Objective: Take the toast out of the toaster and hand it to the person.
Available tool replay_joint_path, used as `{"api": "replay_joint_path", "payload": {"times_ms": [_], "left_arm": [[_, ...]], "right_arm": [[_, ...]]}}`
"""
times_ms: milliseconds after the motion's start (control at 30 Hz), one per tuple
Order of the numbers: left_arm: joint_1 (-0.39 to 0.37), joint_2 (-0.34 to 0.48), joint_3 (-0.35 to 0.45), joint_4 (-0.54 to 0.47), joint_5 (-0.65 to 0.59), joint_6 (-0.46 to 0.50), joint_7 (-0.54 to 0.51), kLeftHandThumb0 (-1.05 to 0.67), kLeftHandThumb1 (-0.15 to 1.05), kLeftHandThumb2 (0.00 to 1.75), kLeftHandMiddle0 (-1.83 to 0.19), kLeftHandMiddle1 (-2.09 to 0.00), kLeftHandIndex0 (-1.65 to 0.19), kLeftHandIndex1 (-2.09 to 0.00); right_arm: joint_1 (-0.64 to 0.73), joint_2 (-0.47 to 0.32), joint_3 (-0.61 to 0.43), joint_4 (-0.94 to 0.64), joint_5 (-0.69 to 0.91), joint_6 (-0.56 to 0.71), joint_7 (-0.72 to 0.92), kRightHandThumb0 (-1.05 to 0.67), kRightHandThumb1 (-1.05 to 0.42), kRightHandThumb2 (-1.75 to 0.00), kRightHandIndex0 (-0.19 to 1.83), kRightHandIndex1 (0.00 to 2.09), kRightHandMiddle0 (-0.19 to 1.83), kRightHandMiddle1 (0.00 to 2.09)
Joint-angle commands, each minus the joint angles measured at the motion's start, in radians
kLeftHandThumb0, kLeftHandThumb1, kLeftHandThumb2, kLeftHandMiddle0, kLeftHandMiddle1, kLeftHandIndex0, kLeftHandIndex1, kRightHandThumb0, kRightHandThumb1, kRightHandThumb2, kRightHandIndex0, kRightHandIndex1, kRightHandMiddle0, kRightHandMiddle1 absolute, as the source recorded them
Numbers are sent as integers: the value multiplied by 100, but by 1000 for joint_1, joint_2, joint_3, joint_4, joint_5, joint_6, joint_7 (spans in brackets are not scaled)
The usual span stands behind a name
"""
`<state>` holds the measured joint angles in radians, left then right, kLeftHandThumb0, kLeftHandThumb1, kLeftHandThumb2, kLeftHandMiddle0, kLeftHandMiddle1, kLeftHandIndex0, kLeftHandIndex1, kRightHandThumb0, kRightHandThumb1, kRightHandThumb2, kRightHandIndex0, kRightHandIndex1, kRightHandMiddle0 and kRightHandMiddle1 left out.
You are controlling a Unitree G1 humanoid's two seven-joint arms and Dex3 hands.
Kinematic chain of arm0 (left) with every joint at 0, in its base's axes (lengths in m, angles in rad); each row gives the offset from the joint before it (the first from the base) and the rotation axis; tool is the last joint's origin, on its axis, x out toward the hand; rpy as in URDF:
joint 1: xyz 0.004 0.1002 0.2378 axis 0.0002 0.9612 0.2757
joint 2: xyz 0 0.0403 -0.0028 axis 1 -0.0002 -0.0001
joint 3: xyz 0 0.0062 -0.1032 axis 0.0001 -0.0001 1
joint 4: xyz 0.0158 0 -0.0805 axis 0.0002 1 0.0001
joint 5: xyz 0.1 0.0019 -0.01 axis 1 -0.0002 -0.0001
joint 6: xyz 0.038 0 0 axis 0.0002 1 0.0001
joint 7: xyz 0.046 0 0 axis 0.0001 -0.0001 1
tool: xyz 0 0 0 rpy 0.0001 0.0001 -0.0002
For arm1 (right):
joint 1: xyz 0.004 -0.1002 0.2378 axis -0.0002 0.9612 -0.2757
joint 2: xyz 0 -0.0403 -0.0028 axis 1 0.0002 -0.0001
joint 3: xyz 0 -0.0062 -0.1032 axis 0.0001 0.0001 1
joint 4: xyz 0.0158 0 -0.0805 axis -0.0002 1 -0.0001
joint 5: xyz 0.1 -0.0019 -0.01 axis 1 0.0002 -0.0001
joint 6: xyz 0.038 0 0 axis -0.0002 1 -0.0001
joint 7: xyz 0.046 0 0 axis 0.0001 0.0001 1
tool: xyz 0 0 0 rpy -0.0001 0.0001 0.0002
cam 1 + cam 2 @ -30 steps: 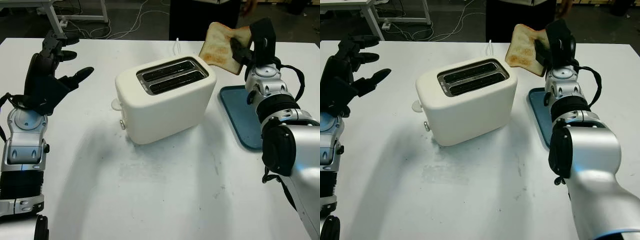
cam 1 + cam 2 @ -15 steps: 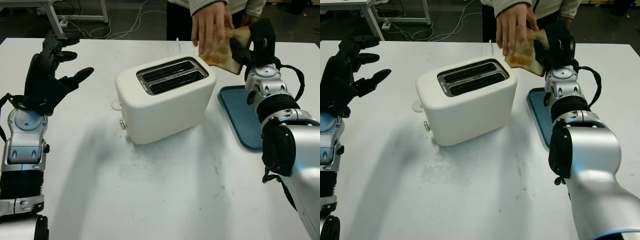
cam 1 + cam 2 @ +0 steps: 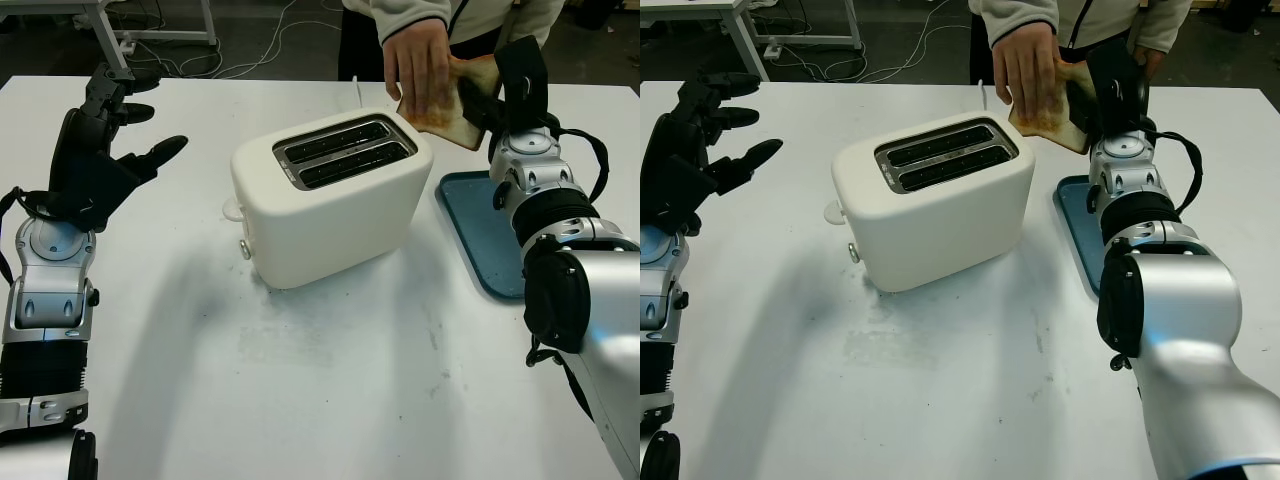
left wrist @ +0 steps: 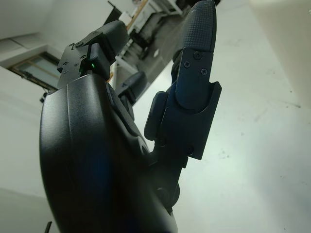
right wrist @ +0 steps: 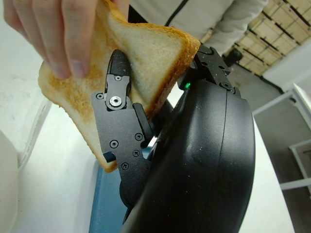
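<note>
**Toast gripped by robot and person at once**

The right hand [image 3: 500, 95] is raised at about 1 o'clock on the white bench [image 3: 330, 380], above the far end of a blue tray [image 3: 480, 230]. Its black fingers [image 5: 116, 104] are clamped on a slice of toast [image 5: 146, 58], which is held up in the air, tilted, just beyond the toaster's far right corner. The golden face of the slice shows in the right wrist view, with one black finger pressed flat across it.

A person's hand [image 3: 418, 62], reaching in from 12 o'clock out of a light sleeve [image 3: 1025, 12], pinches the same slice along its upper edge, so both hold it together. The person's fingers [image 5: 73, 34] overlap the crust just beside the robot's finger.

The white toaster [image 3: 330, 200] stands at the middle of the bench, both slots facing up, its lever knob [image 3: 232, 209] sticking out on the side toward 9 o'clock.

The left hand [image 3: 100, 150] is open and held off the bench at about 10 o'clock, well apart from the toaster, holding nothing.
</note>
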<state>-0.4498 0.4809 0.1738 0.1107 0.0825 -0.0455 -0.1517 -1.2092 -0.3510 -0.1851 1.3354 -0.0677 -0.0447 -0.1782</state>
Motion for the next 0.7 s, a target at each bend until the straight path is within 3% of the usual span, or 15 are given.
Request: {"api": "replay_joint_path", "payload": {"times_ms": [0, 267, 333, 367, 433, 533, 667], "left_arm": [[10, -5, 3, -12, -4, -2, 5, -69, 92, 10, 0, -105, 0, -91], [13, -6, 4, -17, -9, 4, 2, -69, 92, 10, 0, -103, 0, -90], [12, -6, 4, -16, -7, 6, 2, -69, 92, 10, 0, -103, 0, -90], [13, -6, 4, -15, -7, 5, 3, -69, 92, 10, 0, -103, 0, -90], [13, -7, 5, -11, -10, -3, 4, -70, 92, 10, 0, -102, 0, -89], [16, -9, 8, -13, -7, -13, 11, -71, 92, 11, 0, -103, 0, -90], [21, -6, 9, -19, 1, -19, 16, -70, 92, 13, 0, -104, 0, -91]], "right_arm": [[10, -2, 11, -7, -17, -32, -15, -19, -92, -40, 76, 175, 37, 175], [32, -3, 37, -8, -51, -102, -26, -22, -92, -35, 75, 175, 38, 175], [34, -16, 57, -9, -64, -103, 29, -26, -92, -31, 60, 175, 37, 163], [35, -29, 82, -10, -84, -105, 90, -41, -92, -31, 34, 124, 25, 106], [40, -57, 136, -14, -132, -125, 173, -64, -92, -30, 14, 45, 15, 30], [57, -82, 163, -26, -155, -170, 202, -75, -92, -23, 2, 8, 2, 3], [103, -126, 195, -59, -184, -260, 191, -74, -92, -22, 0, 0, 0, 0]]}}
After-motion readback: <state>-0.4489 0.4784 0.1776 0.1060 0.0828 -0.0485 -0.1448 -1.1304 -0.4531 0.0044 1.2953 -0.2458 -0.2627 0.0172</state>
